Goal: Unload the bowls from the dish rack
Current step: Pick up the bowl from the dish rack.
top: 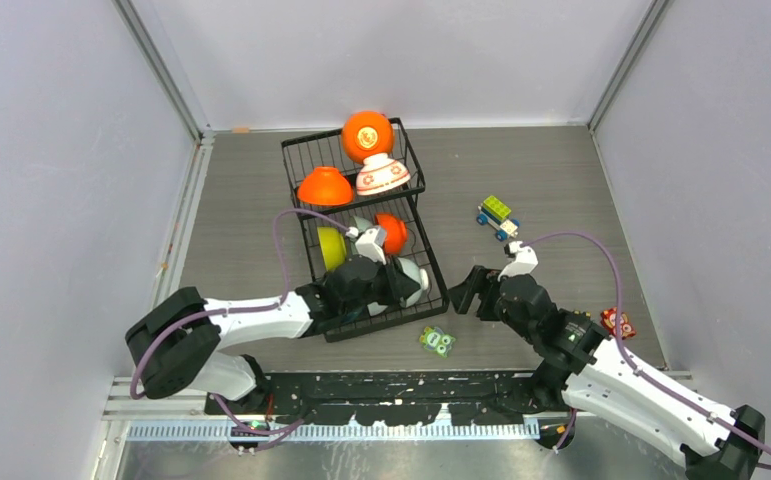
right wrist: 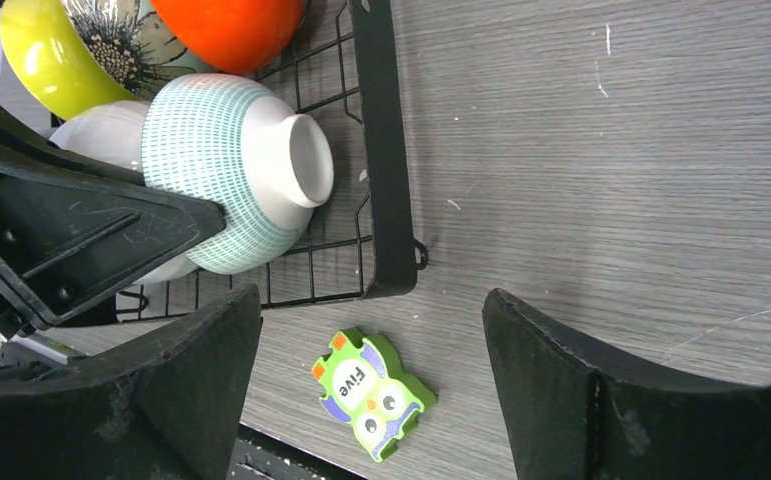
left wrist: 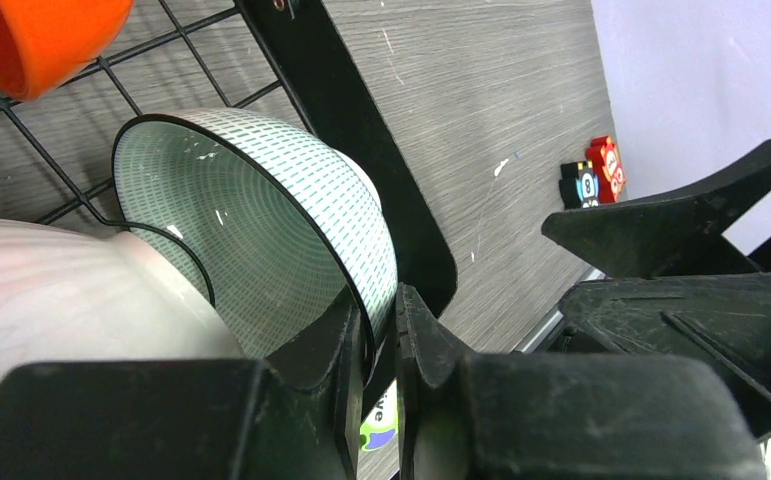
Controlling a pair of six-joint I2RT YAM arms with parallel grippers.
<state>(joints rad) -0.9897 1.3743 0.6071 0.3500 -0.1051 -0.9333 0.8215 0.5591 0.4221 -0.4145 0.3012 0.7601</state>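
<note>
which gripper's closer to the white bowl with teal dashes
Left: left gripper pinches the white teal-dashed bowl in the black wire rack; right gripper open, outside it.

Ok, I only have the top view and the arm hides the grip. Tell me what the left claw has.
Observer: The left claw is pinched on the rim of the white ceramic bowl with teal dashes, one finger inside, one outside.
Operator: Now check the right claw.
Observer: The right claw is open and empty, the green owl puzzle piece marked "Five" in sight between its fingers.
Operator: Say what sits behind that bowl.
Observer: A plain white bowl leans against it in the black wire dish rack.
</note>
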